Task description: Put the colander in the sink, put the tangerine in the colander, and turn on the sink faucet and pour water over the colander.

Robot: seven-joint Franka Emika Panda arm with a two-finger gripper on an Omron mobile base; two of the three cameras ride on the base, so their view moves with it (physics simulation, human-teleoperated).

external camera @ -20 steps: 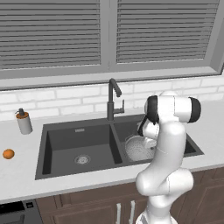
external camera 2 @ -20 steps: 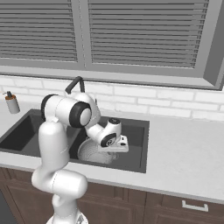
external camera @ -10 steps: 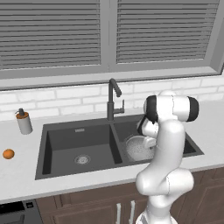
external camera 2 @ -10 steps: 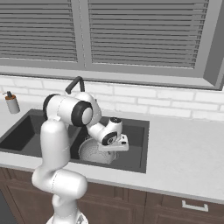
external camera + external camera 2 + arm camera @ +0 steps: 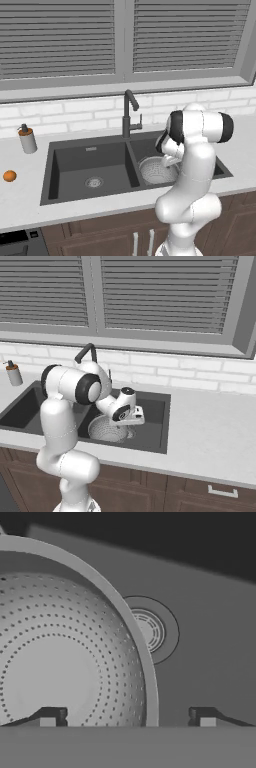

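Two fingertips of your end effector stand wide apart over the colander rim, the colander lying in the sink right basin, tangerine on the table at 9 o'clock.

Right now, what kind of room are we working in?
A kitchen, rendered: a double-basin sink set in a counter, a gooseneck faucet behind it, and a colander sitting in the right basin.

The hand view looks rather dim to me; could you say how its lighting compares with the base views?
Hand view: dim and grey, colander shaded softly, drain sharp, no glare. Left base view: bright, even light, tangerine crisp. Right base view: equally bright, sink floor dark.
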